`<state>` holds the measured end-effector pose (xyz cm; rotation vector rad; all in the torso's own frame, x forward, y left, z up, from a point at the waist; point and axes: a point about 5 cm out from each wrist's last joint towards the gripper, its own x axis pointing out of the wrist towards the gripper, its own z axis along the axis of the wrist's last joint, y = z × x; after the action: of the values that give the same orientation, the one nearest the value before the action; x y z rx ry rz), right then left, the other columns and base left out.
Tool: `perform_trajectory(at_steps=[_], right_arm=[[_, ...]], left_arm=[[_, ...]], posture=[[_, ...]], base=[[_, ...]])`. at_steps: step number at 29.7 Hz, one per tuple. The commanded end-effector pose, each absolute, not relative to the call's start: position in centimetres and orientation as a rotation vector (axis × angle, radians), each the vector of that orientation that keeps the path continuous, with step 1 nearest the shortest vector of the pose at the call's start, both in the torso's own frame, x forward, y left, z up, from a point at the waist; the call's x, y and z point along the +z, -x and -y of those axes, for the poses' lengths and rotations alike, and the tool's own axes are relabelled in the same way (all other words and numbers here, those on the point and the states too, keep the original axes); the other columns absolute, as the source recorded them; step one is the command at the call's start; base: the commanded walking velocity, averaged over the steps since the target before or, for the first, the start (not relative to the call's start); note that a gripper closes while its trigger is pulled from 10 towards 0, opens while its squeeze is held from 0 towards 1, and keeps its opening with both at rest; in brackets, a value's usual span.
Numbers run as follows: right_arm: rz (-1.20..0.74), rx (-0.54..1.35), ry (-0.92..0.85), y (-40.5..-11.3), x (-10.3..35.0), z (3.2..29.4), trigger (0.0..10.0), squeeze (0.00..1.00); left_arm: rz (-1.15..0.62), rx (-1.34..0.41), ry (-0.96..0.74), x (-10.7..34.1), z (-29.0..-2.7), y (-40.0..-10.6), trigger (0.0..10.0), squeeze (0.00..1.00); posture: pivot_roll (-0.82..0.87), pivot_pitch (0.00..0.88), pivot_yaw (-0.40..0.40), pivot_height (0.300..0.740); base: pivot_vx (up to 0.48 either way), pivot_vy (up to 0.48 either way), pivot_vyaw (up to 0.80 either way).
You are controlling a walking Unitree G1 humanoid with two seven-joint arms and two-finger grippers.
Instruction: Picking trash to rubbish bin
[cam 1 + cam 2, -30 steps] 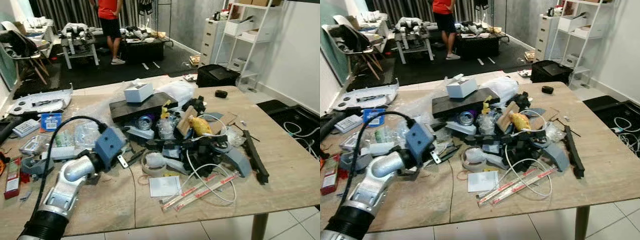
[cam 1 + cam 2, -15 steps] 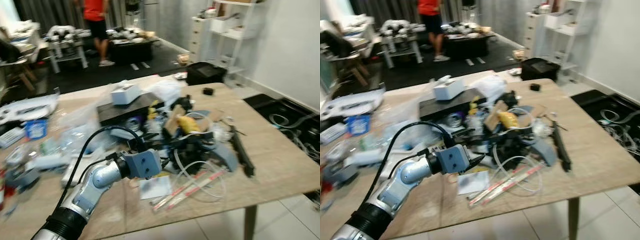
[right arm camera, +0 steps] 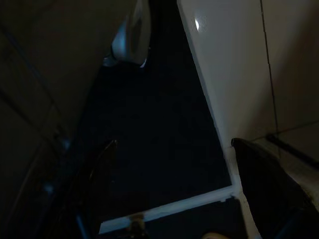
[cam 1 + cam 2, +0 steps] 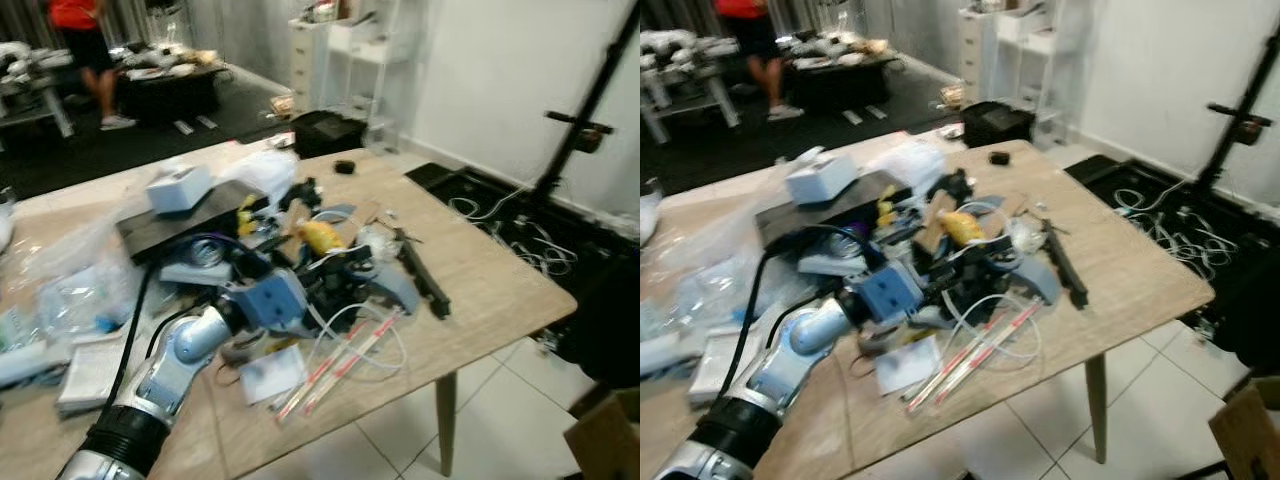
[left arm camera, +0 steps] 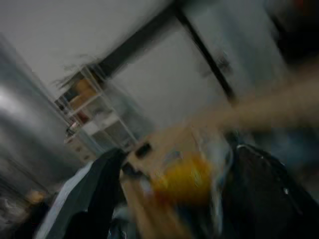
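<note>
A heap of clutter covers the middle of the wooden table [image 4: 490, 300]. In it lies a yellow crumpled wrapper [image 4: 322, 236] among black parts, plastic bags and a white cable [image 4: 350, 320]. My left arm reaches across the table, its blue wrist block [image 4: 272, 300] at the near side of the heap. The left gripper [image 4: 343, 263] is open and points into the heap. The blurred left wrist view has the yellow wrapper [image 5: 184, 180] ahead between the two spread fingers [image 5: 94, 199]. In the dark right wrist view the right gripper [image 3: 174, 149] hangs open over floor tiles.
A white box [image 4: 178, 187] sits on a flat black case [image 4: 175, 222]. A long black bar [image 4: 422, 280], red-and-white strips [image 4: 335, 355] and a white paper [image 4: 265, 372] lie near the front edge. A person in red [image 4: 85, 40] stands far back. A tripod [image 4: 590, 130], floor cables and a cardboard box [image 4: 605, 440] are to the right.
The camera has swung to the right. My left arm has moved from the left part of the table forward into the heap, and its gripper now faces the yellow wrapper.
</note>
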<state>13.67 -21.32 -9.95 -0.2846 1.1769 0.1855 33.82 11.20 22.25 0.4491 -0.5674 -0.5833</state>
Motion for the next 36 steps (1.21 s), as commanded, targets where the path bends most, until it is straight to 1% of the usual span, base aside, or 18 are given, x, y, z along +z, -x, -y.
perform_trajectory(at_steps=[1,2,3,4,5,6,7,8,9,10,11,16,19,20,23,28,33,36], right_arm=[[-1.202,0.182,0.276,-13.0,-10.2,21.5,10.0,0.00],[-1.202,0.183,0.276,-13.0,-10.2,21.4,10.0,0.00],[-1.202,0.183,0.276,-13.0,-10.2,21.4,10.0,0.00],[-1.201,0.183,0.276,-13.0,-10.2,21.4,10.0,0.00],[-1.201,0.183,0.276,-13.0,-10.2,21.4,10.0,0.00],[-1.199,0.178,0.268,-13.0,-10.2,21.4,10.0,0.00],[-1.197,0.176,0.266,-13.0,-10.1,21.4,10.0,0.00],[-1.197,0.176,0.266,-13.0,-10.1,21.4,10.0,0.00],[-1.196,0.176,0.265,-13.0,-10.2,21.4,10.0,0.00],[-1.196,0.176,0.265,-13.0,-10.2,21.4,10.0,0.00],[-1.196,0.176,0.267,-13.0,-10.2,21.4,10.0,0.00],[-1.196,0.179,0.270,-13.0,-10.1,21.5,10.0,0.00],[-1.198,0.182,0.272,-13.0,-10.1,21.5,10.0,0.00],[-1.198,0.182,0.272,-13.0,-10.1,21.5,10.0,0.00],[-1.201,0.189,0.275,-13.0,-10.2,21.5,10.0,0.00],[-1.203,0.191,0.275,-12.9,-10.2,21.4,10.0,0.00],[-1.206,0.193,0.276,-12.8,-10.2,21.4,10.0,0.00],[-1.209,0.194,0.277,-12.7,-10.3,21.4,10.0,0.00]], left_arm=[[0.576,-0.546,-0.315,23.2,-12.5,-34.0,10.0,0.00],[0.575,-0.536,-0.295,23.3,-13.1,-34.0,10.0,0.00],[0.575,-0.536,-0.295,23.3,-13.1,-34.0,10.0,0.00],[0.566,-0.529,-0.315,23.1,-13.8,-34.0,10.0,0.00],[0.566,-0.529,-0.315,23.1,-13.8,-34.0,10.0,0.00],[0.549,-0.541,-0.371,22.7,-14.0,-33.8,10.0,0.00],[0.516,-0.569,-0.476,21.9,-14.1,-33.7,10.0,0.00],[0.516,-0.569,-0.476,21.9,-14.1,-33.7,10.0,0.00],[0.478,-0.602,-0.567,21.0,-14.3,-33.5,10.0,0.00],[0.478,-0.602,-0.567,21.0,-14.3,-33.5,10.0,0.00],[0.441,-0.640,-0.618,20.3,-14.5,-33.2,10.0,0.00],[0.376,-0.712,-0.649,19.7,-15.2,-32.7,10.0,0.00],[0.303,-0.764,-0.719,19.7,-16.4,-32.3,10.0,0.00],[0.303,-0.764,-0.719,19.7,-16.4,-32.3,10.0,0.00],[0.158,-0.760,-0.859,19.3,-18.8,-32.3,10.0,0.00],[0.096,-0.735,-0.933,19.3,-20.1,-32.3,10.0,0.00],[0.084,-0.763,-0.929,19.1,-19.8,-32.1,10.0,0.00],[0.051,-0.816,-0.931,18.2,-18.8,-31.8,10.0,0.00]], posture=[[-0.13,0.119,0.039,0.740],[-0.13,0.119,0.039,0.740],[-0.13,0.119,0.039,0.740],[-0.13,0.119,0.039,0.740],[-0.13,0.119,0.039,0.740],[-0.13,0.119,0.039,0.740],[-0.13,0.119,0.039,0.740],[-0.13,0.119,0.039,0.740],[-0.13,0.121,0.038,0.740],[-0.13,0.121,0.038,0.740],[-0.13,0.121,0.038,0.740],[-0.13,0.121,0.038,0.740],[-0.13,0.121,0.038,0.740],[-0.13,0.121,0.038,0.740],[-0.12,0.123,0.036,0.740],[-0.12,0.125,0.039,0.740],[-0.12,0.126,0.039,0.740],[-0.12,0.127,0.039,0.740]], base=[[0.000,0.000,-0.80],[0.000,0.000,-0.80],[0.000,0.000,-0.80],[0.000,0.000,-0.80],[0.000,0.000,-0.80],[0.000,0.000,-0.79],[0.000,0.000,0.00],[0.000,0.000,0.00],[0.000,0.000,0.00],[0.000,0.000,0.00],[0.000,0.000,0.00],[0.000,0.000,0.00],[0.000,0.000,0.00],[0.000,0.000,0.00],[0.000,0.000,0.00],[0.000,0.000,0.00],[0.000,0.000,0.00],[0.000,0.000,0.00]])
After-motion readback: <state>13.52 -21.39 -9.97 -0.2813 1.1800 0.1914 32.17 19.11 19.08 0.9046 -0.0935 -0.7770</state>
